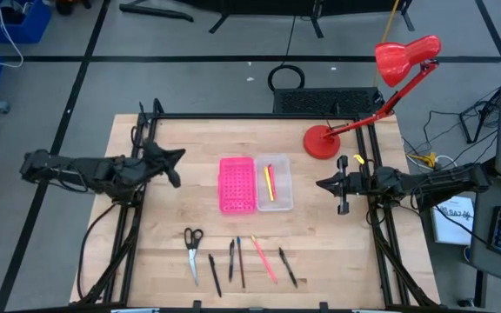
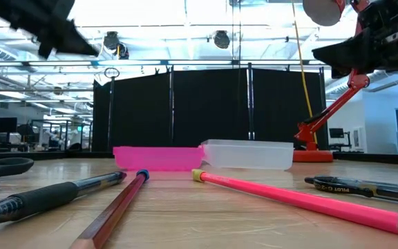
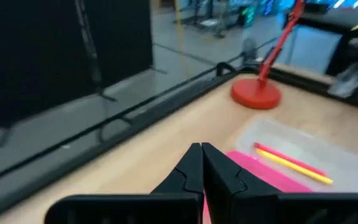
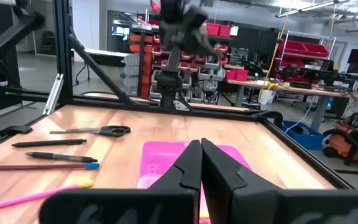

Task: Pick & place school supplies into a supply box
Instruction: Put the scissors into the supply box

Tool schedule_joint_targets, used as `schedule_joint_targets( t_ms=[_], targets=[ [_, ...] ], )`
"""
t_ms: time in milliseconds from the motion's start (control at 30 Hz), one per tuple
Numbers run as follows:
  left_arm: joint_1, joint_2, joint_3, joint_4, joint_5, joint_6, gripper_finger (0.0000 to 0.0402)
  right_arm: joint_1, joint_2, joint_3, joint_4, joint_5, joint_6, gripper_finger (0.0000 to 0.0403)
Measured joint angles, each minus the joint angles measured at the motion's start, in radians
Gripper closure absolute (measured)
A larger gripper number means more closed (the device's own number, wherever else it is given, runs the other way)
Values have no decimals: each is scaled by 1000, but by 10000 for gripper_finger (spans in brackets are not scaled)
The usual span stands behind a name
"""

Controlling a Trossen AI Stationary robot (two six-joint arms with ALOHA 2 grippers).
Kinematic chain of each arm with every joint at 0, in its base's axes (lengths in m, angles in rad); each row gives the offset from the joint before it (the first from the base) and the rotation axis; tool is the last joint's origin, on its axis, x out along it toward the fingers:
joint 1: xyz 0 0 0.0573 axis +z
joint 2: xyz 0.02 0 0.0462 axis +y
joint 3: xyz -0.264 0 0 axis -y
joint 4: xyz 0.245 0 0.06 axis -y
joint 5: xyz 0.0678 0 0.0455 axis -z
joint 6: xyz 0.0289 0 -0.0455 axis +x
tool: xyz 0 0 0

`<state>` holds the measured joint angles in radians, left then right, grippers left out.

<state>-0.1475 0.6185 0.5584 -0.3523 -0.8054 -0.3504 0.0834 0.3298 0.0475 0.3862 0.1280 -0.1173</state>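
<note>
Seen from above, the left gripper (image 1: 174,167) hangs left of centre with its fingers pressed together on nothing, just beside the pink panel (image 1: 237,184). The right gripper (image 1: 323,184), also closed and empty, waits right of the clear box (image 1: 283,185), where a pink pencil (image 1: 267,181) and a yellow pencil (image 1: 271,184) lie. Scissors (image 1: 193,248) and five pens and pencils (image 1: 242,261) line the lower centre of the table (image 1: 155,209).
</note>
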Motion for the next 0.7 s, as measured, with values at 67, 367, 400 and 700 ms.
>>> schedule_joint_targets(
  t_ms=[67,367,400,700],
  targets=[
    [-5,113,121,-92,-15,-5,397,0,0,0,0,0,0,403],
    [-15,506,527,-695,83,-396,396,0,0,0,-2,0,0,403],
    [-20,533,550,-746,107,-450,397,0,0,0,-2,-1,0,403],
    [-237,635,572,-994,242,-945,399,0,0,-1,87,-81,-100,403]
  ],
)
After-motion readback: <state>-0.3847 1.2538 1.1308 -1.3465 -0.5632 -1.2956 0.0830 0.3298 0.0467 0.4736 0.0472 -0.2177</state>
